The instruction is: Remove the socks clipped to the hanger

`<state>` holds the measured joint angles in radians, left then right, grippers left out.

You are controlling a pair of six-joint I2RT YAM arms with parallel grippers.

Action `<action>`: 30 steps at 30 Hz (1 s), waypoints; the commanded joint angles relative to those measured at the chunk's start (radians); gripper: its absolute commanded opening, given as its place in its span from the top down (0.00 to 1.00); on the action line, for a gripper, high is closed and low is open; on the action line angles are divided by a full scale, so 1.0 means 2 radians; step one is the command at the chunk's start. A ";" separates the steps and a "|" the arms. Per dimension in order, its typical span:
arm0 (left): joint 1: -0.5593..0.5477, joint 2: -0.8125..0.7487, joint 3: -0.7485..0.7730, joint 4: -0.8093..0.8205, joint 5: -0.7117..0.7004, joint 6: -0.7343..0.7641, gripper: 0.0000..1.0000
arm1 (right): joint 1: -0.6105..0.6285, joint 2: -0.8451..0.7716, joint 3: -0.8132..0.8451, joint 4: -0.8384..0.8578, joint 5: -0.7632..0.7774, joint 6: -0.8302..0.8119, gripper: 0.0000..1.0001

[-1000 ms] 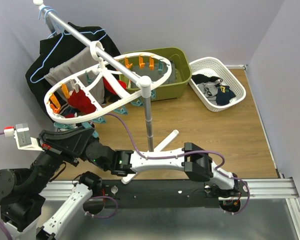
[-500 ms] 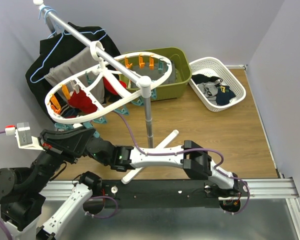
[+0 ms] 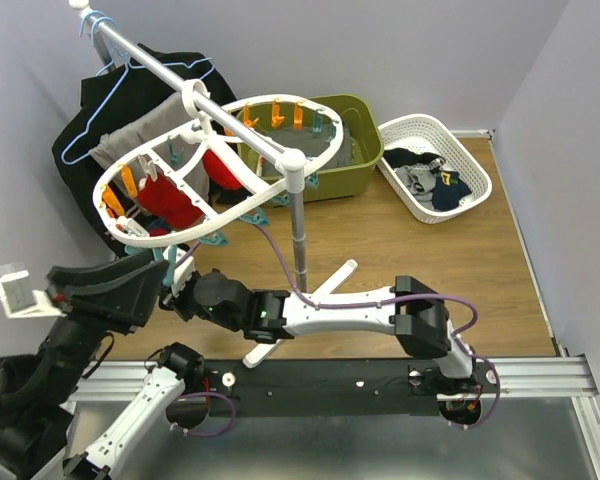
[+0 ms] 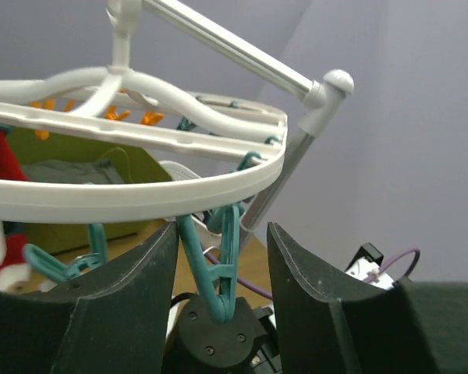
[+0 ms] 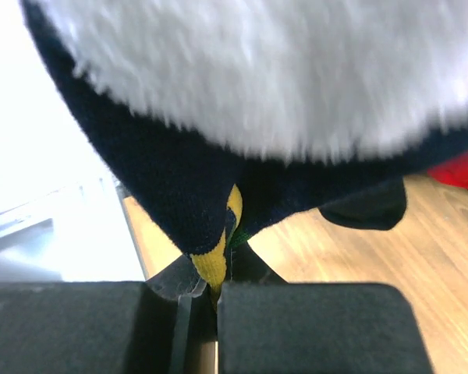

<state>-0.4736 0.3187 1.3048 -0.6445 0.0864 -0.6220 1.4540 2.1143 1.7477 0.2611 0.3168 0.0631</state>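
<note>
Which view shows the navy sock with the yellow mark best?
The right wrist view: the navy sock fills the frame, its yellow tip pinched in the shut right pincer. From the top external view it cannot be made out beneath the hanger. The left wrist view shows hanger frame and teal pegs, not the navy sock.

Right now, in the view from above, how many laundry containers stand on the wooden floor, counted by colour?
Olive-green rectangular plastic tub: 1
White lattice plastic basket: 1
Total: 2
</note>
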 commanded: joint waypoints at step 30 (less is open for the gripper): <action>-0.018 0.056 0.033 -0.236 -0.293 -0.184 0.61 | 0.002 -0.174 -0.179 -0.025 -0.115 0.047 0.99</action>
<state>-0.4999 0.4145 1.3987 -1.0988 -0.4240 -0.8970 1.4555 1.8126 1.4250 0.2111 0.0940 0.1417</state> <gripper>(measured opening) 0.384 0.097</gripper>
